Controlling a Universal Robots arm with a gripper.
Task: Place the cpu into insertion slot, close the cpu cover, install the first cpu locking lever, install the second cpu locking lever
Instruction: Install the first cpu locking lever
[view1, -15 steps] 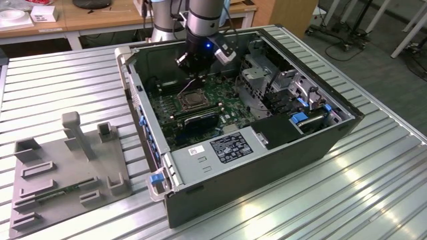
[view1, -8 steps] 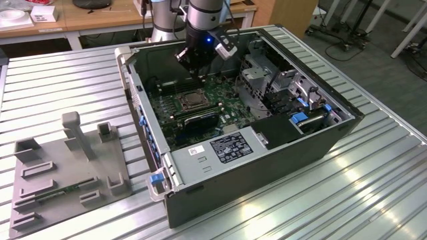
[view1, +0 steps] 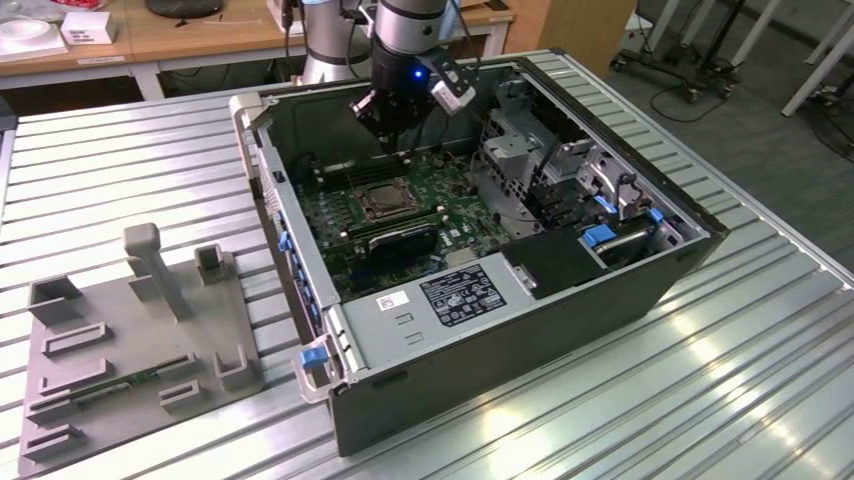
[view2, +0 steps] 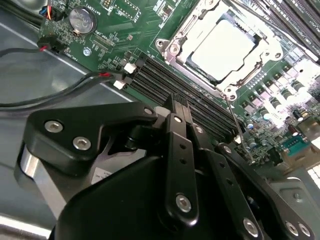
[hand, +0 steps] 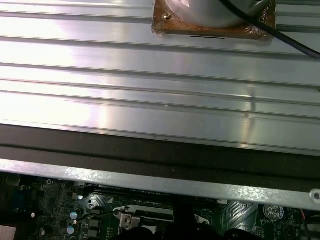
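Above the open black computer case (view1: 534, 300) that stands on the ribbed aluminium table (view1: 120, 180), the black gripper (view1: 383, 118) hangs from the arm over the rear part of the green circuit board (view1: 441, 215), near the case's back wall. Its fingers (view2: 179, 150) lie pressed together in the second wrist view, with nothing pinched between them.

The cpu (view2: 226, 49), a small flat square chip with a dull silver metal top, sits in the insertion slot (view1: 379, 198), the small square socket set into the board. The cpu cover (view2: 252, 72), a thin silver metal frame plate with a big square window, lies flat around the chip. A thin metal locking lever (view2: 235, 122) runs from the socket's corner toward the gripper, passing over the long black memory slots (view2: 165, 82) that lie between socket and fingers. The gripper is near the socket but apart from it.

On the exterior view's left, a grey fixture plate (view1: 134, 345) with upright holders rests on the table, well apart from the case.
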